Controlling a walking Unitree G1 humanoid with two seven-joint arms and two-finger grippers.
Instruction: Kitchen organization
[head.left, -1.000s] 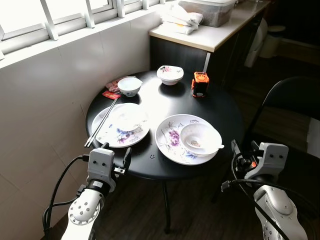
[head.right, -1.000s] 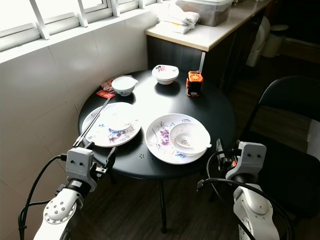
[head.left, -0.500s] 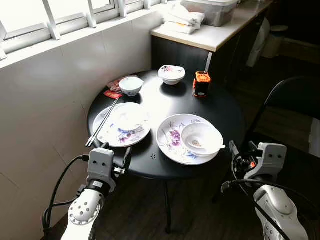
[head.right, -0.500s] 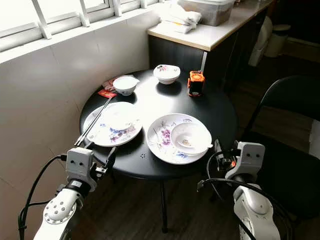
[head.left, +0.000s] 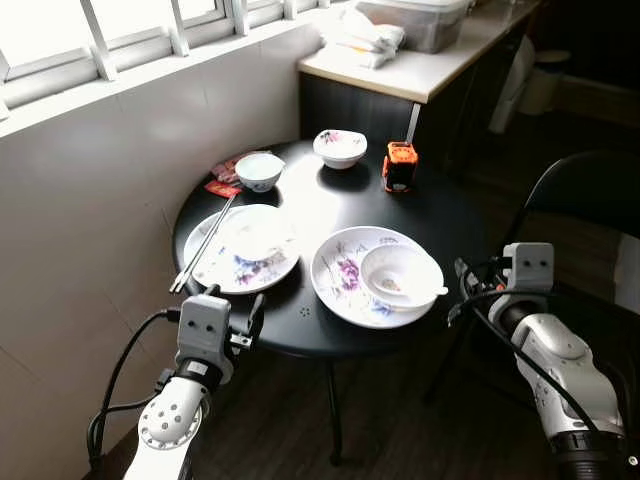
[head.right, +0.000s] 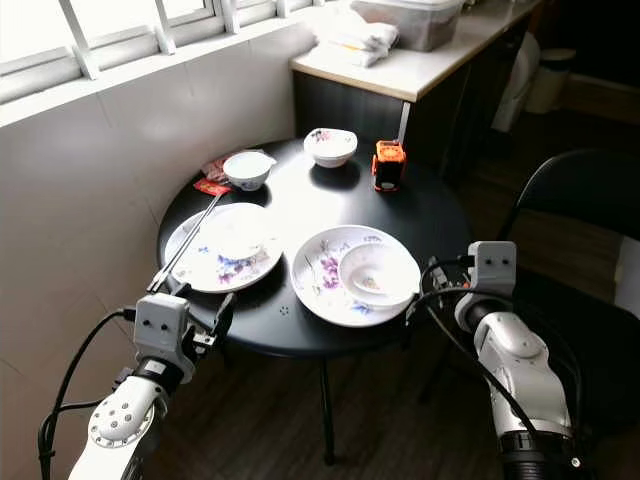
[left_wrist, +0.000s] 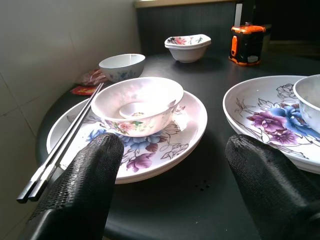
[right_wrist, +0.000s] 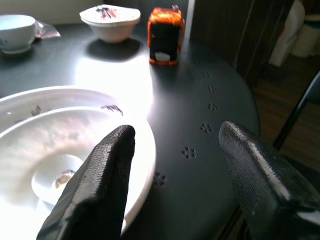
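round black table under a tiled wall, dishes spread across. on the left: left gripper parked at the near rim as a second ago, fingers apart, left plate with its bowl and chopsticks just ahead. on the right: right gripper now moved forward to the rim, fingers apart beside the right plate and its bowl; probably reaching for a pickup, nothing held.

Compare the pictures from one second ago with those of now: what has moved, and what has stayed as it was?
The right gripper has come forward to the table's right edge, beside the plate holding a bowl; its jaws are open and hold nothing. The left gripper stays at the near edge, open. Dishes, chopsticks and the orange item are unmoved.
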